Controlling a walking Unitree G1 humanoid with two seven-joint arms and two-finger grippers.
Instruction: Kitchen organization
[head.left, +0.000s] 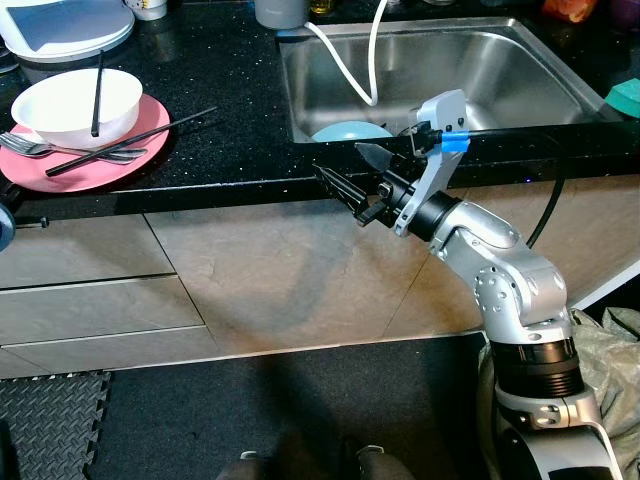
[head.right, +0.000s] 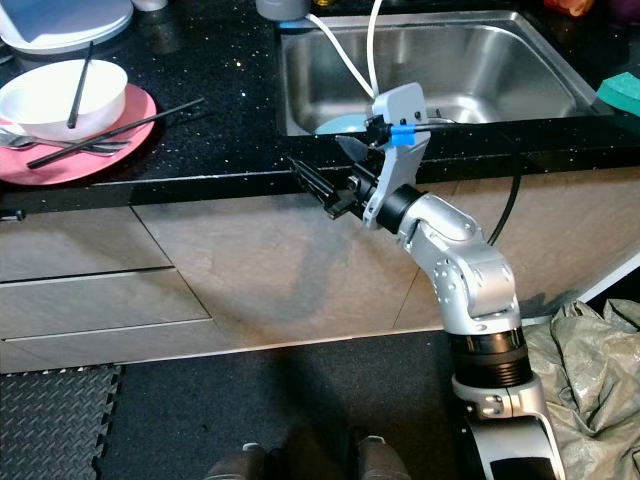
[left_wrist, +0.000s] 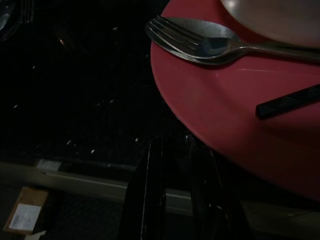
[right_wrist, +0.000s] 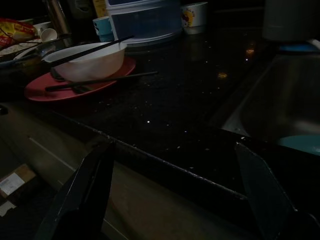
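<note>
Right pincer (head.left: 352, 178) gapes empty before the counter edge (head.left: 200, 185), sink (head.left: 430, 75) behind.

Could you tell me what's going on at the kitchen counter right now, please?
The robot stands before a black counter with a steel sink. Its right pincer is raised at the counter's front edge, beside the sink, fingers spread and holding nothing. The left pincer sits close to the rim of a pink plate carrying a white bowl, a fork and black chopsticks. Nothing is grasped yet.
</note>
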